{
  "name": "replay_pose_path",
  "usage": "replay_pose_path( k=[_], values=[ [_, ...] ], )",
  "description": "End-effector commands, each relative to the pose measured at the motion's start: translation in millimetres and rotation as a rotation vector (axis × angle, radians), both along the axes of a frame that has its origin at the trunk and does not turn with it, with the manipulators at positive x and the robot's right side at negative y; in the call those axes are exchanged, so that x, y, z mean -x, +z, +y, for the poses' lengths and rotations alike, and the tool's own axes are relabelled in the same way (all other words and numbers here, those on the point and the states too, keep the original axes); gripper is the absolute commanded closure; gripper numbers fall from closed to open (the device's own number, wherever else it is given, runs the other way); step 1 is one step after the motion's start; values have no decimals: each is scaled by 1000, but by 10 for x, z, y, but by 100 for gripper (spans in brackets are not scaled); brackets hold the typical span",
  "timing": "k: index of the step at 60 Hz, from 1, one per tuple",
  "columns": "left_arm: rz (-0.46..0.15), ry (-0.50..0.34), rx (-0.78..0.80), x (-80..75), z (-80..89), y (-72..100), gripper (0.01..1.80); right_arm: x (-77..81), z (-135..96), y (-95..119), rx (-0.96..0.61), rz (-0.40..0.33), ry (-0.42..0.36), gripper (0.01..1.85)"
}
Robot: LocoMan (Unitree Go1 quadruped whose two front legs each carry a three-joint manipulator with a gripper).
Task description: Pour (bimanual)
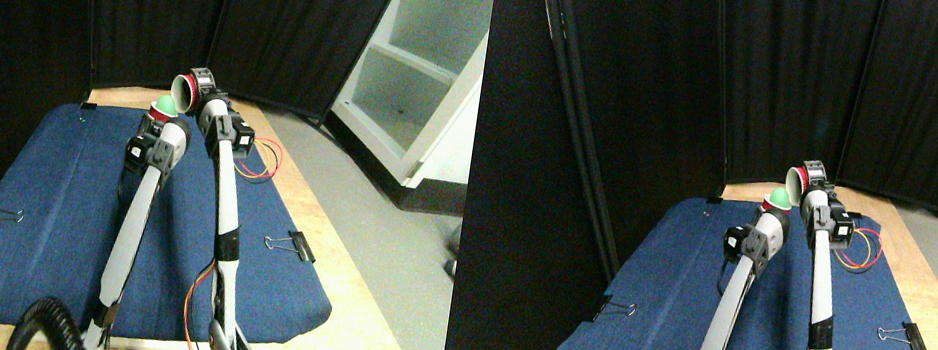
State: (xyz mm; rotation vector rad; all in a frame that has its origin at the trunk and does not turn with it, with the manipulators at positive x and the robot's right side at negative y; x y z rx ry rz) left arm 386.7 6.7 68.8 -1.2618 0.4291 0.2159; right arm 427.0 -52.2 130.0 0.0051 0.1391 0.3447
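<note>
Stereo pair view: the right gripper (200,93) grasps a red cup (186,92), tipped on its side with its pale mouth facing down-left. Just below that mouth, the left gripper (160,118) holds a second cup (157,115) upright with a green ball (165,104) sitting in it. Both are raised above the far end of a blue cloth (50,207) clipped over a wooden table (345,339).
</note>
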Motion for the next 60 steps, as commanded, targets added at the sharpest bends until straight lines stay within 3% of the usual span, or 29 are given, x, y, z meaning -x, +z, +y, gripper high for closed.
replay_pose_path(
  k=[1,6,11,24,36,60],
  values=[
    [-37,2,31,-42,-38,61,180,-22,-30,79,-114,-18,-57,181],
    [-42,11,24,-42,-42,61,180,-85,-115,60,-304,80,-172,185],
    [-45,-1,20,-44,-38,60,180,-105,-167,40,-389,107,-232,185],
    [-45,10,16,-36,-25,63,180,-120,-268,7,-487,125,-271,185],
    [-55,7,2,-34,-2,67,180,-81,-330,-45,-721,196,-351,185],
    [-76,-17,-112,-84,268,46,180,18,-481,-282,-1023,210,-411,185]
  ],
)
